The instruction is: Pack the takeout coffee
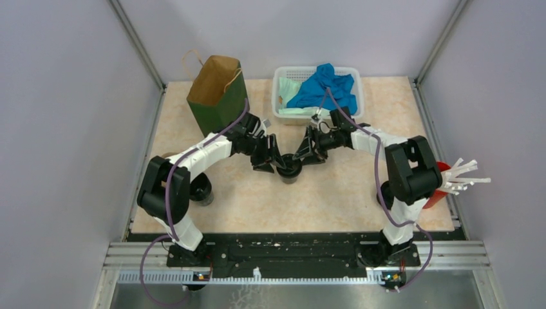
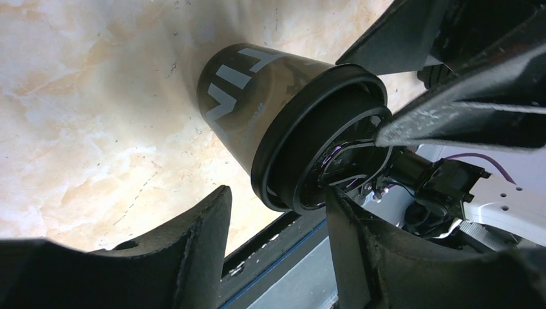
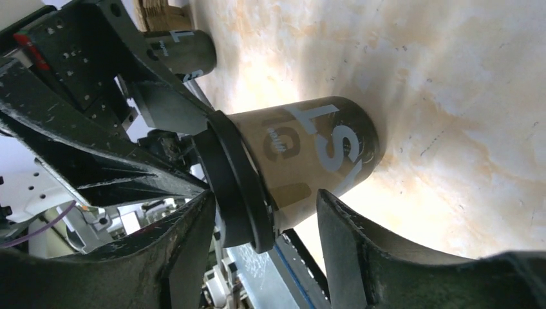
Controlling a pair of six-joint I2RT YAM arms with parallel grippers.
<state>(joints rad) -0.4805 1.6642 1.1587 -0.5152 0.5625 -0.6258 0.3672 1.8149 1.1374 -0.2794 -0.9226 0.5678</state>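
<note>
A takeout coffee (image 1: 288, 170), a black cup with pale lettering and a black lid, stands upright mid-table between both grippers. My left gripper (image 1: 272, 159) reaches it from the left and my right gripper (image 1: 304, 154) from the right. In the left wrist view the cup (image 2: 248, 106) lies just past my open left gripper (image 2: 277, 193), and one fingertip (image 2: 335, 199) is at the lid's rim. In the right wrist view my open right gripper (image 3: 264, 196) straddles the lid (image 3: 232, 187) and the top of the cup (image 3: 315, 158), with a gap beside the cup wall.
A second black cup (image 1: 201, 190) stands by the left arm's elbow. At the back are a green-and-brown paper bag (image 1: 217, 93) and a white basket (image 1: 283, 109) holding blue cloth. A red cup with white sticks (image 1: 444, 183) stands at the right edge.
</note>
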